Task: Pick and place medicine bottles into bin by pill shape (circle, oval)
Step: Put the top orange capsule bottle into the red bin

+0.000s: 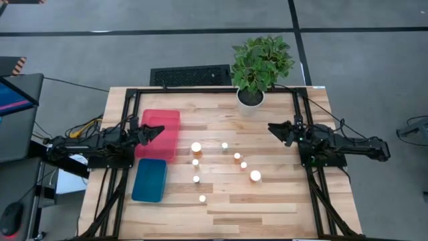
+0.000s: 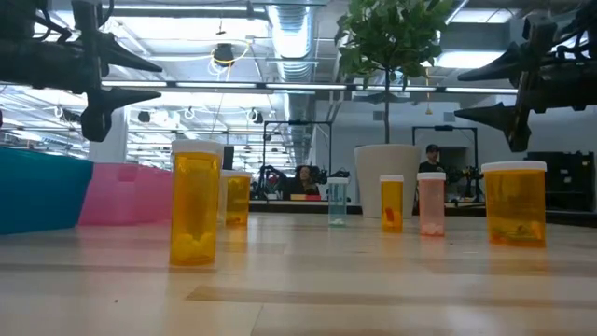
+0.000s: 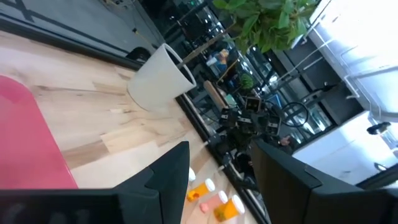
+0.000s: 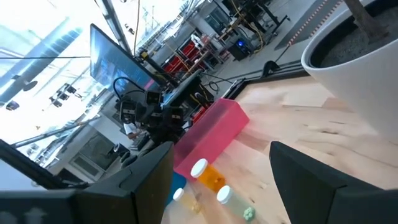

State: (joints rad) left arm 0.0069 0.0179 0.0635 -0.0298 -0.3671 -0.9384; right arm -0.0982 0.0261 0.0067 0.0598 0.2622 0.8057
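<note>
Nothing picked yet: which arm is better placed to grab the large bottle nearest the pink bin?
Left, probably. Its open pincer hangs over the pink bin, beside that bottle; the right pincer, also open, sits across the table.

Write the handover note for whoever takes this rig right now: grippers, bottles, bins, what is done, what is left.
Left gripper: open, empty, raised over the pink bin.
Right gripper: open, empty, raised above the table near the potted plant.
Medicine bottles: eight visible, all upright on the wooden table, between the bins and the right arm.
Blue bin: nearer the front edge than the pink bin; no bottle seen in either.
Done: nothing sorted so far.
Left: sort every bottle by pill shape.
</note>
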